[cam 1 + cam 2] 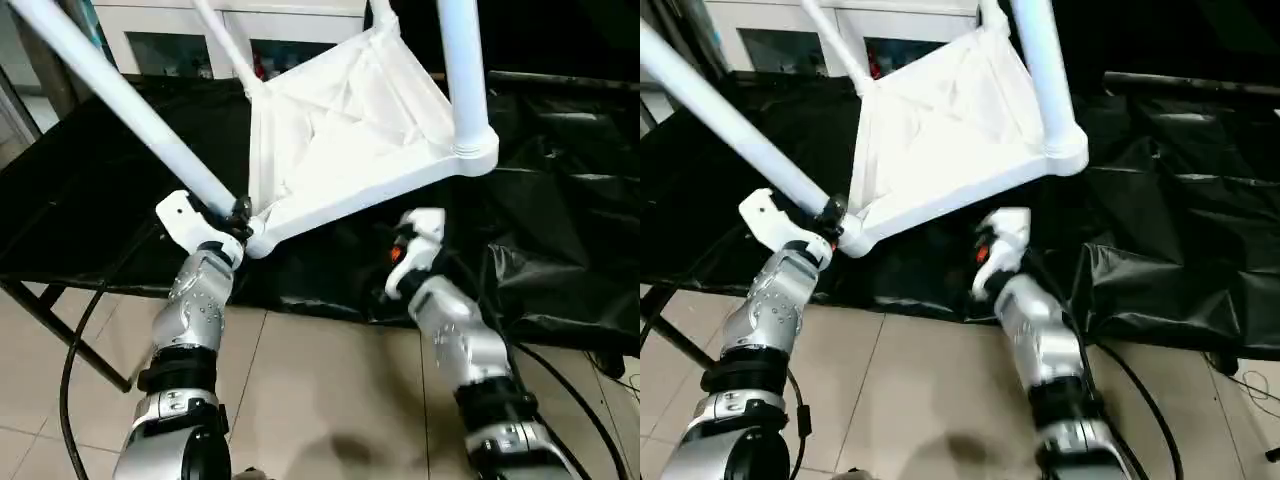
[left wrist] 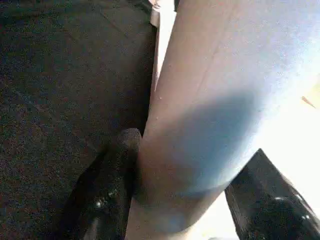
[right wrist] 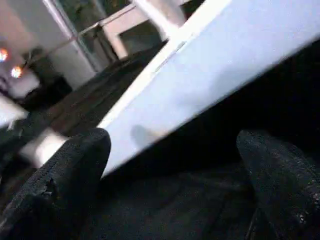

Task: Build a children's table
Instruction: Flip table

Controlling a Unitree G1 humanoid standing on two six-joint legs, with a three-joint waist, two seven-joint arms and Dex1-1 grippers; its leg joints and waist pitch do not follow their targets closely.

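The children's table (image 1: 340, 130) lies tilted on a black-covered bench with its ribbed underside facing me and its legs sticking up. My left gripper (image 1: 238, 215) is shut on one long white leg (image 1: 130, 100) just above the near-left corner socket. In the left wrist view the tube (image 2: 210, 100) sits between both black fingers (image 2: 112, 190). My right gripper (image 3: 175, 165) is open just below the tabletop's near edge (image 3: 210, 70), with nothing between its fingers. Another leg (image 1: 462, 70) stands at the near-right corner.
A black sheet (image 1: 560, 200) covers the bench and hangs over its front edge. Behind it stands a white cabinet with glass fronts (image 1: 160, 45). Tiled floor (image 1: 330, 400) lies below, with a black cable (image 1: 75, 340) and a dark bench leg (image 1: 50, 320) at the left.
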